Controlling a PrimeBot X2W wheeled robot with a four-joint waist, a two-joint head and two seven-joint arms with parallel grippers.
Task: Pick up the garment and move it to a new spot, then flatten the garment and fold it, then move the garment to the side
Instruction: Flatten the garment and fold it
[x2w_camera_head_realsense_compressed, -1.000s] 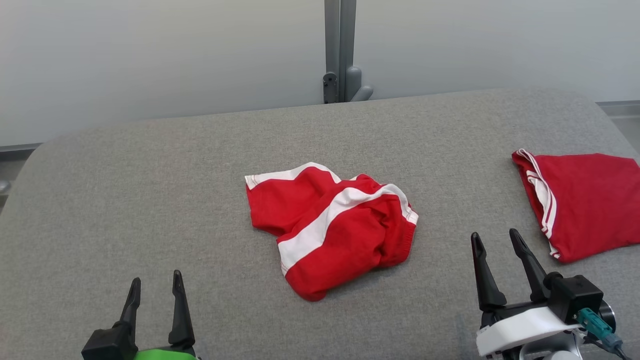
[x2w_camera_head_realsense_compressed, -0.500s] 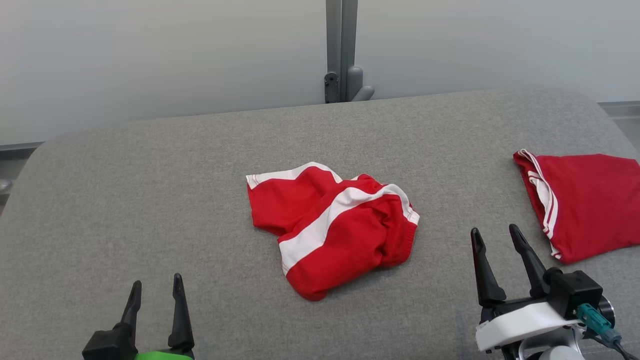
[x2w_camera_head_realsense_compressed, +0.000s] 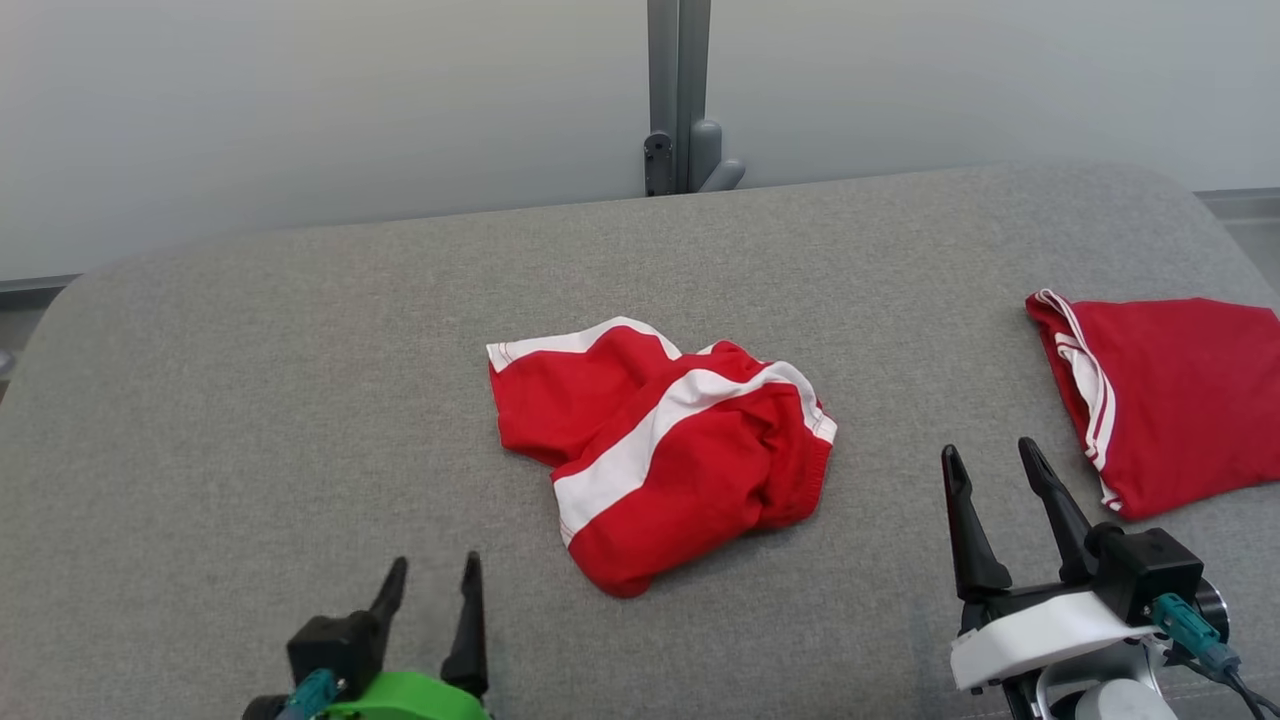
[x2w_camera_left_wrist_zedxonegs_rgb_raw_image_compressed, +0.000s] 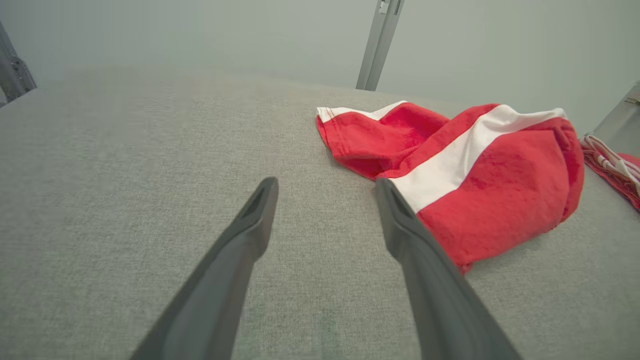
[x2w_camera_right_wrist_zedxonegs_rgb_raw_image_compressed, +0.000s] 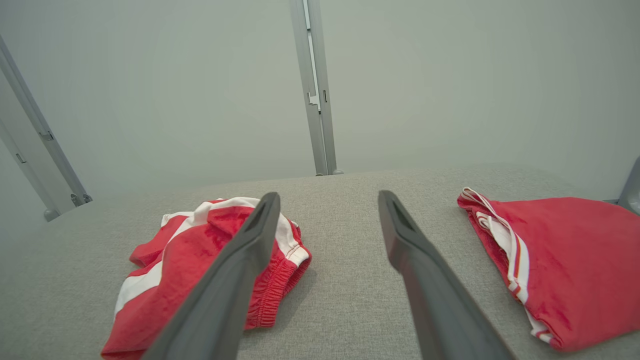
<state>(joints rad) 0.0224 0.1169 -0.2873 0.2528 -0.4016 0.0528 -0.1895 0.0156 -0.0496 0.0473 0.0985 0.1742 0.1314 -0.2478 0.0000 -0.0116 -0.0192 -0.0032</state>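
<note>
A crumpled red garment (x2w_camera_head_realsense_compressed: 660, 450) with a white stripe lies in a heap at the middle of the grey padded table (x2w_camera_head_realsense_compressed: 250, 400). My left gripper (x2w_camera_head_realsense_compressed: 432, 572) stands open near the front edge, to the garment's lower left, nothing between its fingers. In the left wrist view the garment (x2w_camera_left_wrist_zedxonegs_rgb_raw_image_compressed: 475, 175) sits just right of the right finger (x2w_camera_left_wrist_zedxonegs_rgb_raw_image_compressed: 400, 225), which overlaps its near edge. My right gripper (x2w_camera_head_realsense_compressed: 985, 455) is open at the lower right, apart from the garment. The right wrist view has the garment (x2w_camera_right_wrist_zedxonegs_rgb_raw_image_compressed: 200, 260) behind the left finger (x2w_camera_right_wrist_zedxonegs_rgb_raw_image_compressed: 250, 250).
A second red garment (x2w_camera_head_realsense_compressed: 1170, 400) with white stripes lies folded flat at the table's right edge, also in the right wrist view (x2w_camera_right_wrist_zedxonegs_rgb_raw_image_compressed: 565, 260). A grey metal post (x2w_camera_head_realsense_compressed: 680, 100) stands behind the table against a pale wall.
My left gripper has moved right and forward, toward the crumpled garment. The right gripper has barely moved. The head view has shifted slightly.
</note>
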